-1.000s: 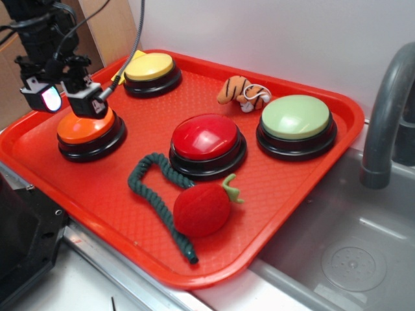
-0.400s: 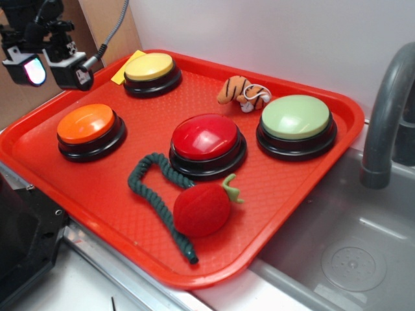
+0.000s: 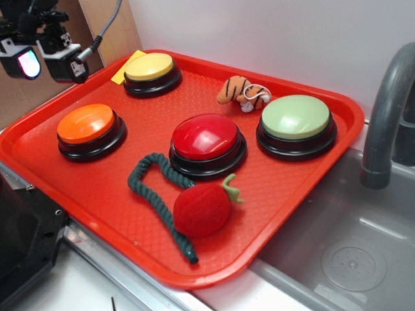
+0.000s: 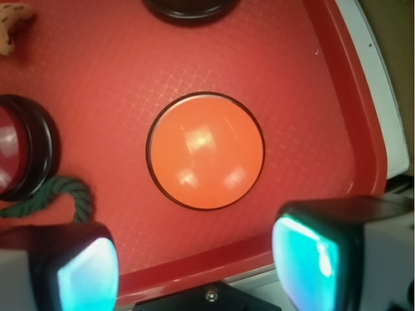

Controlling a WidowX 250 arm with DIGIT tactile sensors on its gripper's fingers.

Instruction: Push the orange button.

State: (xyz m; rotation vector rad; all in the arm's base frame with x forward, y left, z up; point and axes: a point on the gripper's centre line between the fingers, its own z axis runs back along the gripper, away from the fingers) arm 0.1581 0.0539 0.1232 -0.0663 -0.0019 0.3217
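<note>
Spread apart and holding nothing, the jaws of the gripper [image 3: 42,63] hang in the air above the tray's left edge, clear of every button; the wrist view shows the two glowing pads [image 4: 305,256] standing wide with open space between them.

Below, the orange button [image 3: 86,124] sits on the red tray [image 3: 78,188] near its left edge, upright on its black base and untouched. In the wrist view its glossy dome fills the middle of the frame, with bare tray surface all around it. Towards the back-left corner stands the yellow button [image 3: 150,67], with a yellow scrap [image 3: 124,71] just beside it at the rim. At the tray's centre is the larger red button [image 3: 206,137], well apart from the orange one. A dark green rope [image 3: 155,188] curls in front of the red button, touching its base, and runs on towards the front edge. A red plush strawberry [image 3: 203,209] lies by the rope, near the front edge. Towards the right edge is the pale green button [image 3: 296,117], and a small striped plush toy [image 3: 241,91] lies near the back edge between the yellow and green buttons. Right of the tray are a grey faucet [image 3: 389,103] and a sink [image 3: 337,253].
</note>
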